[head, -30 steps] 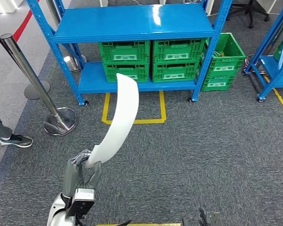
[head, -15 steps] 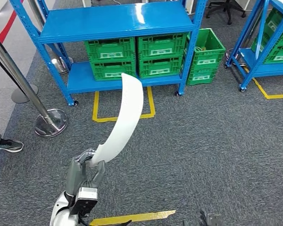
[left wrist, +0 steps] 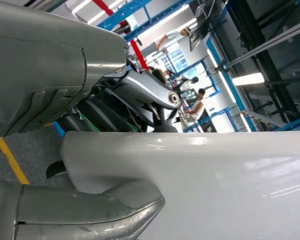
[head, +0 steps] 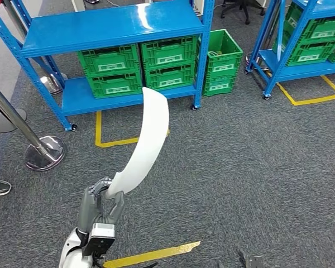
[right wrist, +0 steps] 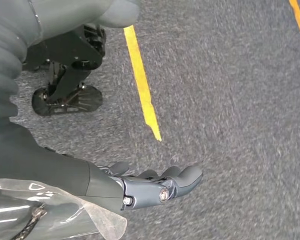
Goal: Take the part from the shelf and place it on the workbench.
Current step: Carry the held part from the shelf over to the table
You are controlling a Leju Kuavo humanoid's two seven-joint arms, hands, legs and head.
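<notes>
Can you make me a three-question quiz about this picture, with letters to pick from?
1. Where are the green crates?
A. on the blue shelf's lower level
B. on top of the shelf
C. in the robot hand

2. What colour is the curved part?
A. red
B. white
C. black

3. What is the left robot hand doing?
A. hanging with nothing in it
B. holding the part by its lower end
C. pushing a crate

Answers:
1 A: the crates sit under the shelf's bare top board.
2 B: the part is white against the grey carpet.
3 B: the fingers wrap the part's lower end, and the rest curves up toward the shelf.
</notes>
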